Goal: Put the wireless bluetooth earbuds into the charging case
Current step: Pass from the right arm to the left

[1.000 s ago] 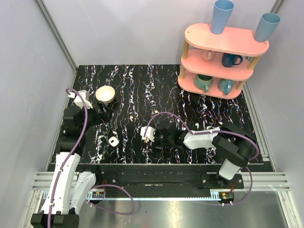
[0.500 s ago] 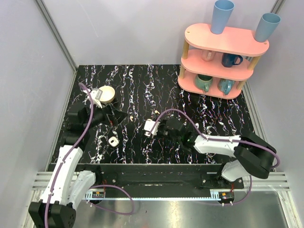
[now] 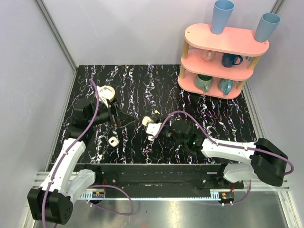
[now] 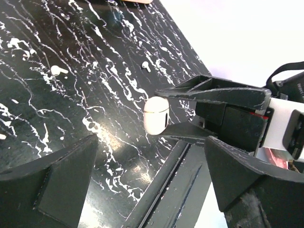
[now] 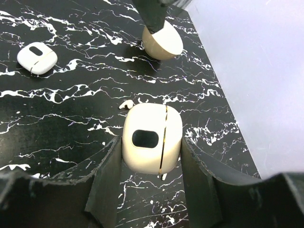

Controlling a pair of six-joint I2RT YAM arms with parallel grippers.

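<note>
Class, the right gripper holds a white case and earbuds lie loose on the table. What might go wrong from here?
1. The right gripper squeezes the charging case across its seam, which looks shut; the lid may not open.
2. The earbuds are tiny next to the wide-open left gripper; one may be nudged away or slip.

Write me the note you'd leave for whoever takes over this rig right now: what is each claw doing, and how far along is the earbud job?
Left gripper: open, empty, pointing toward the right one.
Right gripper: shut on a case; its lid looks closed.
Second case: lying on the table, also looks closed.
Earbuds: loose on the table; none seen in a case.
Done: one case gripped.
Left: open the case, pick up the earbuds, insert them.
</note>
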